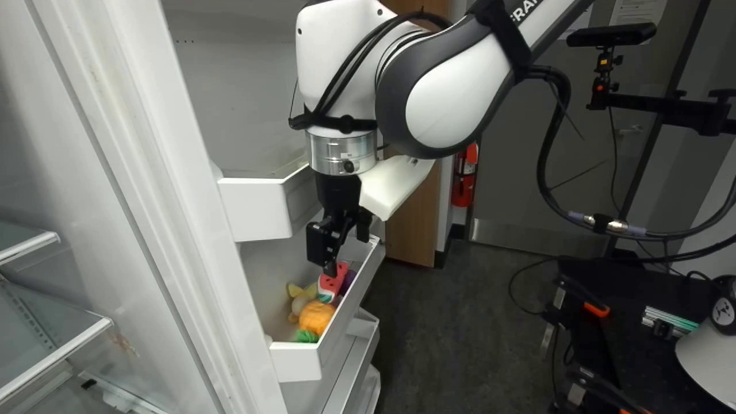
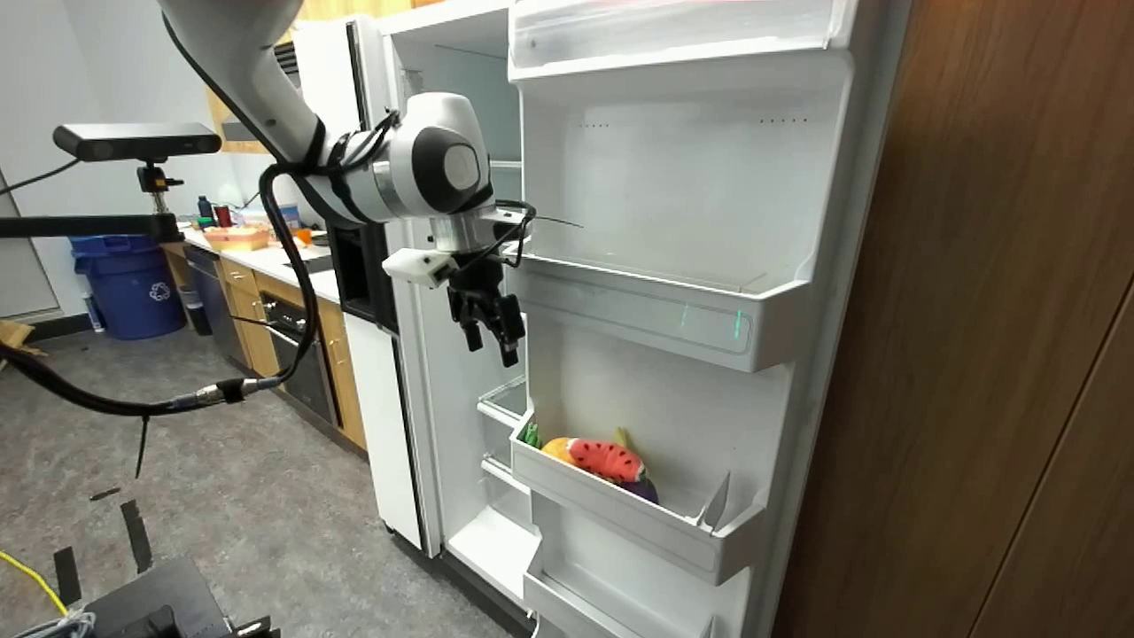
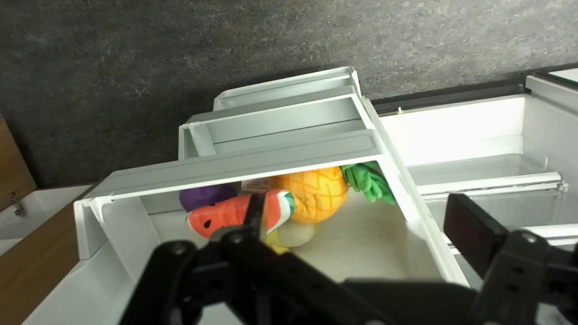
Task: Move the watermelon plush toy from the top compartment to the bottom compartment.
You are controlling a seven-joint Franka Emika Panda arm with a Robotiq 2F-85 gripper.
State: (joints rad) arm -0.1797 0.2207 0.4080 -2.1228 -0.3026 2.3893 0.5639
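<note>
The watermelon plush toy (image 1: 332,287) (image 2: 607,459) (image 3: 221,214) lies among other plush toys in a white fridge-door bin (image 2: 629,518) (image 3: 244,176), red face and green rim showing. Above that bin is an upper bin (image 1: 256,210) (image 2: 620,306), below it a lower bin (image 2: 567,611); I cannot tell which are meant by top compartment and bottom compartment. My gripper (image 1: 347,250) (image 2: 493,351) (image 3: 359,212) hangs above the toys' bin, apart from the watermelon. Its jaws stand wide with nothing between them. In the wrist view a finger (image 3: 255,212) covers part of the toy.
Around the watermelon lie an orange pineapple plush (image 3: 323,194) with green leaves, a purple toy (image 3: 205,195) and a pale yellow plush (image 3: 295,234). A white divider (image 2: 716,503) stands at the bin's end. Glass fridge shelves (image 1: 52,351) and a wooden panel (image 2: 992,310) flank the door.
</note>
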